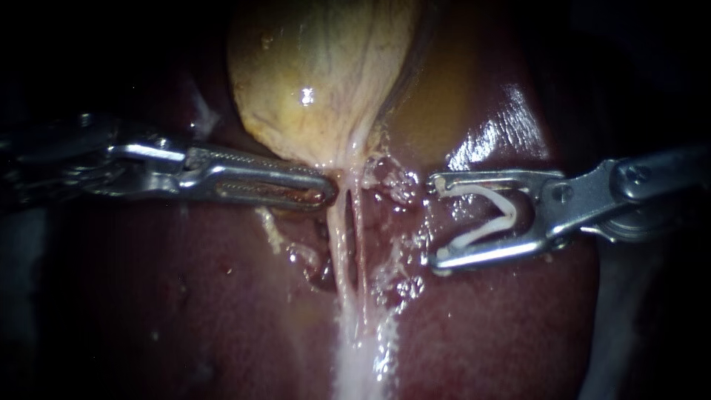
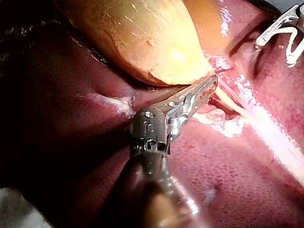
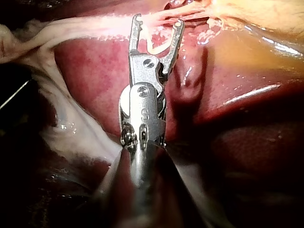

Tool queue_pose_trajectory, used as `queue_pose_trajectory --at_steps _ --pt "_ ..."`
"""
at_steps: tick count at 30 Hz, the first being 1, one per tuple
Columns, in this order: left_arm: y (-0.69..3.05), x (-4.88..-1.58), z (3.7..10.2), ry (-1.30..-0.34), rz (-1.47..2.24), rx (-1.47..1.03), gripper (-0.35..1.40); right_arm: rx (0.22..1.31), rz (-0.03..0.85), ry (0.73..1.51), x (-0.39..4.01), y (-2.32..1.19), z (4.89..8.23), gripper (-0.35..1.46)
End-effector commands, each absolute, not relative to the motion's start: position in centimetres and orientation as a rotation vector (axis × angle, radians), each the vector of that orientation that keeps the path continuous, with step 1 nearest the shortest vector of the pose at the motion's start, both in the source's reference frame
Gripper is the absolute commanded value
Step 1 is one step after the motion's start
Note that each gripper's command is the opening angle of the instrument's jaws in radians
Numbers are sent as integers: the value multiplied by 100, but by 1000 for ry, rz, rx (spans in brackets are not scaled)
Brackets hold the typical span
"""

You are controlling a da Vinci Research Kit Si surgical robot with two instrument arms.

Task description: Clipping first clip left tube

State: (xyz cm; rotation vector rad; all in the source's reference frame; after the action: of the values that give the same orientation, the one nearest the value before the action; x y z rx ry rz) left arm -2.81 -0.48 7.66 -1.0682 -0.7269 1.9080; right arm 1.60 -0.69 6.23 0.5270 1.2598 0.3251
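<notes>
Nearest the endoscope, a pale strand of tissue (image 1: 355, 363) runs up over the liver (image 1: 185, 311) and splits into two thin tubes with a dark slit between them. The left tube (image 1: 338, 244) is our target. The right tube (image 1: 361, 255) lies just beside it, on the side facing the clip. We judge both to be soft, wet, slippery and easily torn. Take the left tube across its bare middle length, where the slit frees it, not at the frayed ends.

Further in, our left instrument (image 1: 322, 190) has its jaws closed, apparently pinching the neck of the gallbladder (image 1: 318, 74) just where the tubes begin. Our right instrument (image 1: 435, 220) carries a white clip (image 1: 509, 215) between jaws that stand wide apart. The clip is open in a V, near the tubes but not touching them.

Room is tight. The right tube stands between the clip and the left tube, and the left instrument's tip bounds the upper end. One clip leg will likely need to pass through the slit. Farthest back, the gallbladder closes off the space above. Open room shows only on the right instrument's side.
</notes>
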Motion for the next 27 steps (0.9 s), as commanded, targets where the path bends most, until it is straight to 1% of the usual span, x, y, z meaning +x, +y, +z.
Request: queue_pose_trajectory --at_steps 1,6,18,23,27 --pt "-48 -280 765 -728 1908 -1069 -35 527 325 1260 160 -69 623 49" --pt "-45 -272 756 -737 1907 -1069 -35 529 323 1261 160 -70 623 49" --pt "-39 -249 687 -749 1874 -1068 -35 528 322 1261 160 -71 625 49" --pt "-42 -247 668 -740 1877 -1084 -35 528 322 1260 161 -72 624 49" --pt "-43 -248 665 -740 1877 -1083 -35 523 318 1261 163 -73 624 49"
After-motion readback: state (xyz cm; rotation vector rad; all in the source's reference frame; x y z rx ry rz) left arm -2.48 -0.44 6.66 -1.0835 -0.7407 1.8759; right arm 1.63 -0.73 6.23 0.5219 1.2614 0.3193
